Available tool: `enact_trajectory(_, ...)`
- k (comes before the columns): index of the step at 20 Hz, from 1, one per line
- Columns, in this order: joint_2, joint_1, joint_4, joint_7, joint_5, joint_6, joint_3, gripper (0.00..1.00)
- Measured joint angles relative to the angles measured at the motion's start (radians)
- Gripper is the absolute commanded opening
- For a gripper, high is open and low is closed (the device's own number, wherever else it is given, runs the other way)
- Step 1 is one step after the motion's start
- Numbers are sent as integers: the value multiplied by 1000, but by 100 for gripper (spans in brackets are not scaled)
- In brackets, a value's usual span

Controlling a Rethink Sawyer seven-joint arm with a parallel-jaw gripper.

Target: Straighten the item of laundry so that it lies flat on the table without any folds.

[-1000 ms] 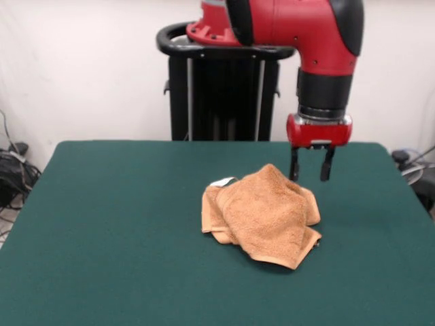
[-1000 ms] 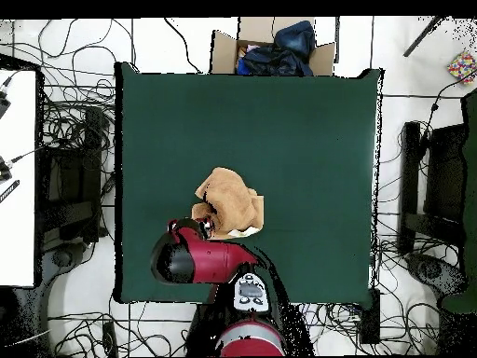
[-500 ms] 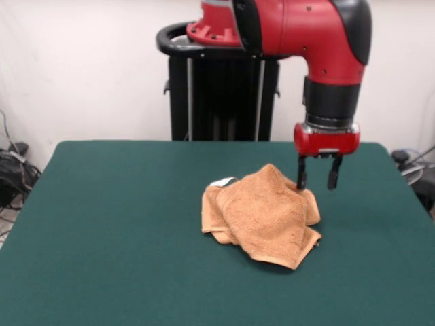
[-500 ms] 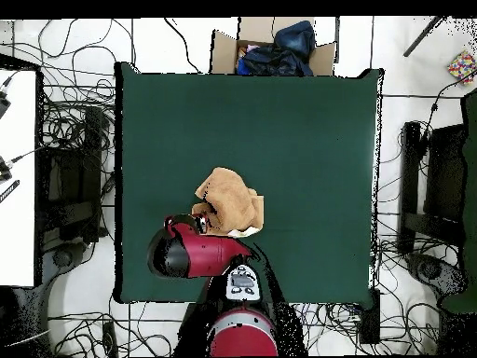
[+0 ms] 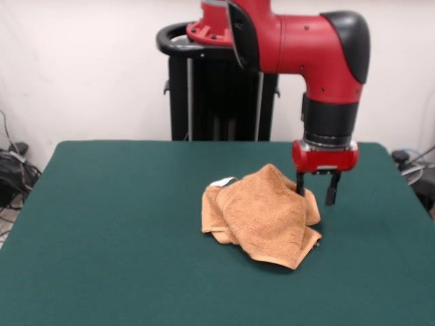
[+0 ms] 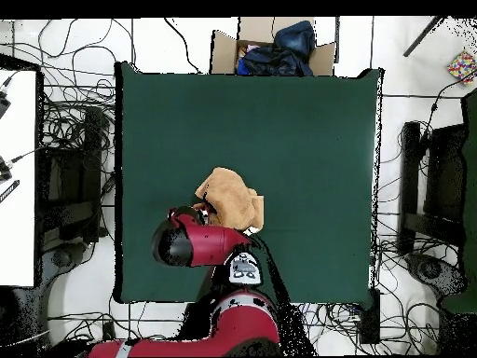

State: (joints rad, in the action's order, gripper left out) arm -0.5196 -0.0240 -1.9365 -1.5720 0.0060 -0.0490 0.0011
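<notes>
The orange-tan towel (image 5: 265, 214) lies crumpled in a folded heap right of the middle of the green table (image 5: 109, 224). A small white tag (image 5: 222, 182) shows at its upper left corner. My gripper (image 5: 315, 195) is open and empty. It hangs low at the towel's right back edge, with one finger touching or just behind the cloth and the other over bare table. In the overhead view the towel (image 6: 228, 198) lies just above the red arm (image 6: 200, 244), which hides the gripper.
The black pedestal (image 5: 221, 95) stands behind the table's far edge. A cardboard box with dark clothes (image 6: 273, 48) sits beyond the table's top edge in the overhead view. Cables lie on the floor around the table.
My gripper has moved down and slightly right, from above the towel's back to its right back edge. The towel has not moved.
</notes>
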Motion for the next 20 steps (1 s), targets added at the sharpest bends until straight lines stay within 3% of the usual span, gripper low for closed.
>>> enact_trajectory(20,16,-28,17,0,0,0,0,100)
